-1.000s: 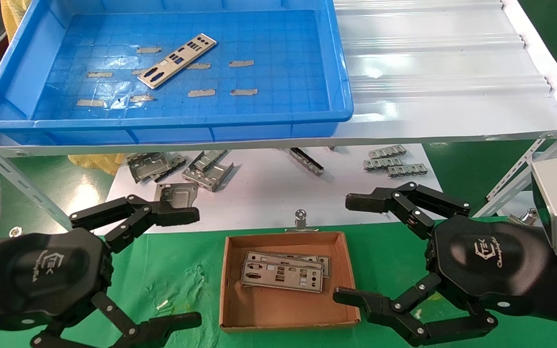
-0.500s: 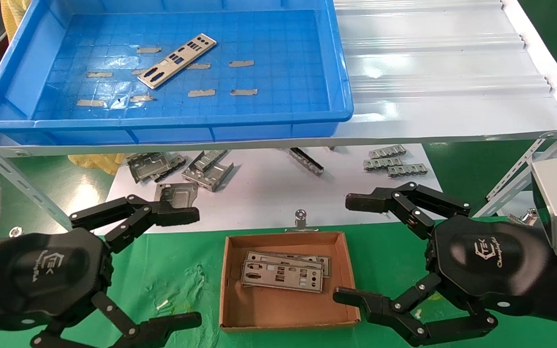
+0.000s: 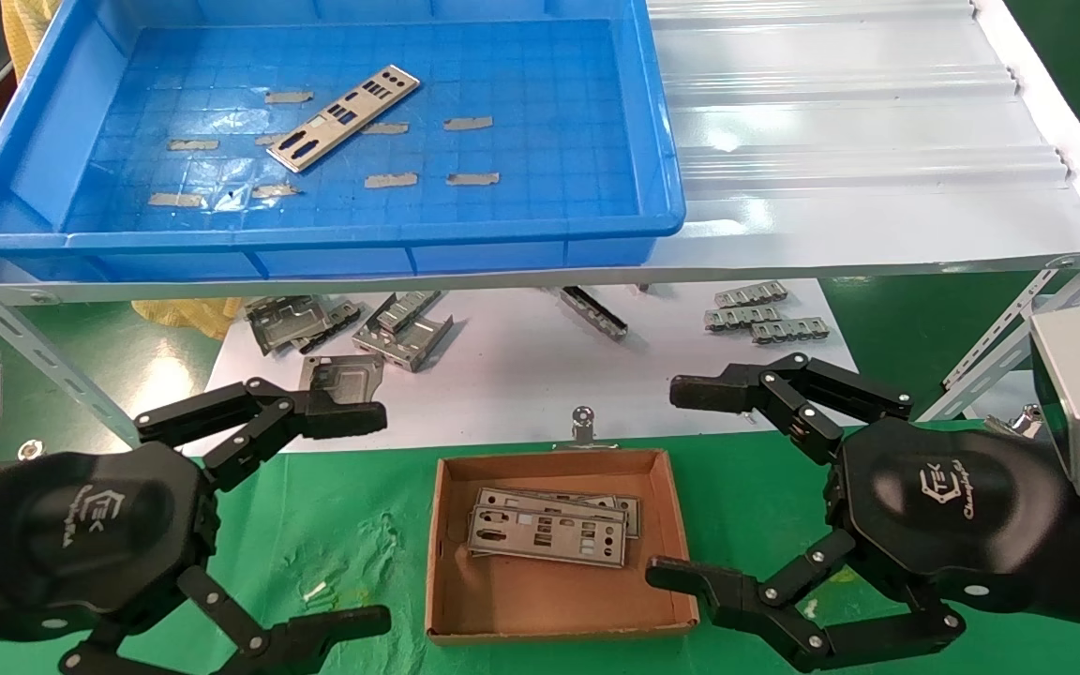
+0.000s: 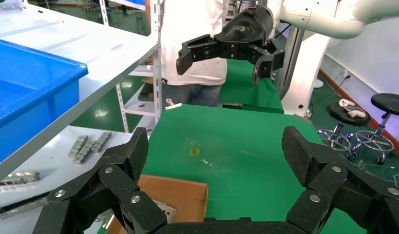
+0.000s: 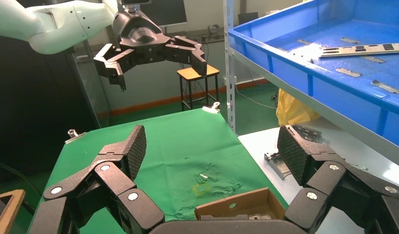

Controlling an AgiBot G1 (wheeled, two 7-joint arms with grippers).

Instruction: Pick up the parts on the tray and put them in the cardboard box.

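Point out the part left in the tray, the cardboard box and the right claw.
part (image 3: 343,117): head view, middle of the plate.
cardboard box (image 3: 559,600): head view, bare floor.
right claw (image 3: 681,478): head view, midway between its open fingertips.

We see a desk draped in green cloth, with a white corrugated shelf on slotted metal legs above it. The floor is green. A person in a white shirt stands past the desk, near black round stools. An orange-topped stool stands by a pale wall.
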